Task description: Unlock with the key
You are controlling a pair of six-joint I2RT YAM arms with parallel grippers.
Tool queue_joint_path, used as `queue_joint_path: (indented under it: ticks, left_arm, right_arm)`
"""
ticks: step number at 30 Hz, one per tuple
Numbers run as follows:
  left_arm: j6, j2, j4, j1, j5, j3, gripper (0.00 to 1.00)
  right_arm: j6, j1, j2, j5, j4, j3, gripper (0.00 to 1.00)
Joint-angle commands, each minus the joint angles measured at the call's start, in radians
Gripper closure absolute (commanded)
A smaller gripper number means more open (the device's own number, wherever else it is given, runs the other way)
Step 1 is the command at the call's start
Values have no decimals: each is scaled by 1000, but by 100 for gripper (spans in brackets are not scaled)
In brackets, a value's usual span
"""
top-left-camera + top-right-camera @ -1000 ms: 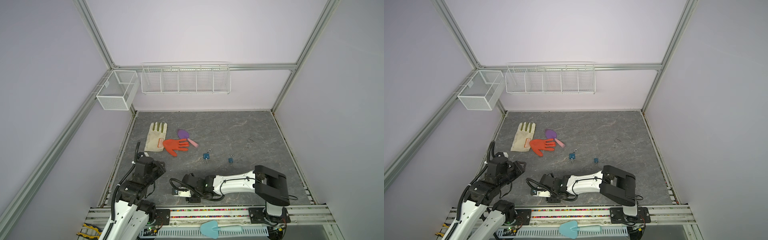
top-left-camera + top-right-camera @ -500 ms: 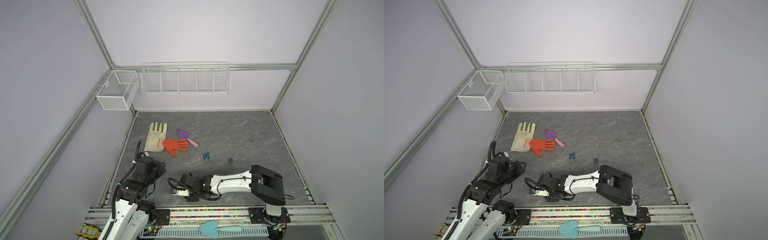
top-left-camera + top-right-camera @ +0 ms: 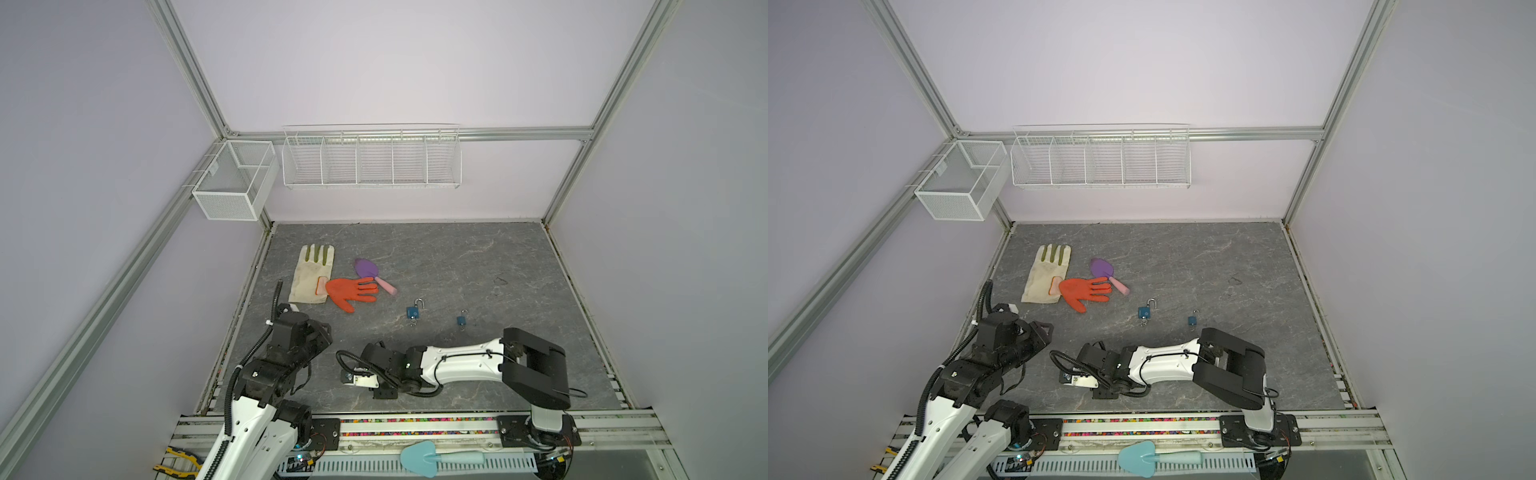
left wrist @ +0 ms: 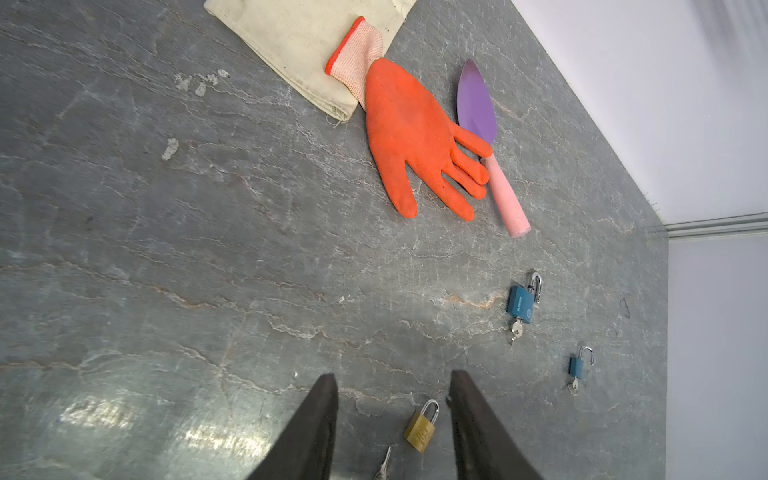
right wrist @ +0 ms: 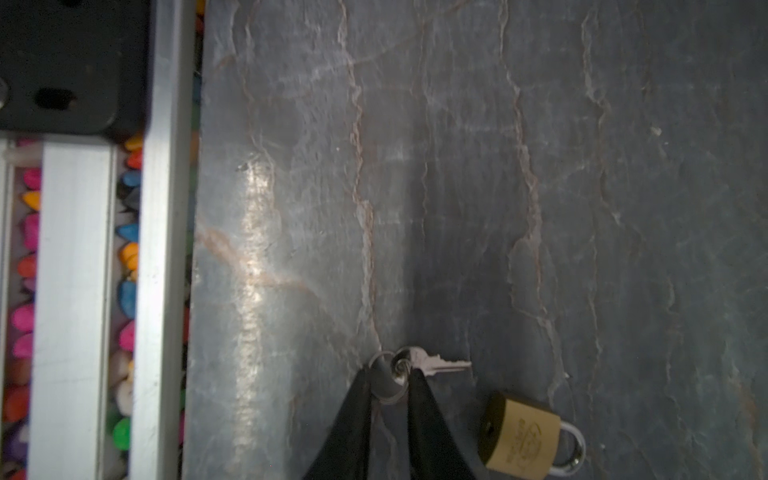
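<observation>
Jaws of the right gripper drawn close on either side of the ring and head of a silver key, seemingly pinching it, though dim light leaves the contact unsure. Blade sticking out sideways past one fingertip, low over the grey stone table. Just beside those jaws, on the blade's side and apart from the key: a brass padlock, lying flat, shackle shut.

Jaws of the left gripper part open, holding nothing, with the brass padlock and the key's tip framed between them farther off. Well beyond the left jaws: a larger blue padlock and a smaller blue padlock, shackles open, keys in their bodies. Farther still, an orange glove beside a purple trowel.
</observation>
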Motion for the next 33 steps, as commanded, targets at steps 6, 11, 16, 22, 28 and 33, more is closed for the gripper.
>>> queue_joint_path:
  ticks: [6, 11, 16, 22, 28, 33]
  left_arm:
    - [4, 3, 4, 8, 1, -10, 55]
    - [3, 4, 2, 8, -3, -11, 55]
    - [-5, 4, 8, 8, 3, -13, 55]
    - [-12, -10, -18, 8, -26, -13, 55]
    - [-35, -80, -80, 7, -85, -11, 55]
    - [-43, -101, -94, 8, -97, -1, 55]
  right_arm:
    - [-25, -7, -9, -6, 8, 1, 84]
    - [-10, -14, -42, -1, 16, -23, 90]
    - [17, -32, -82, -9, 33, -57, 94]
    - [-20, -27, -83, 2, 47, -61, 84]
    - [-95, -11, -58, 17, 11, -38, 72]
    - [-88, -9, -29, -29, -37, 13, 65]
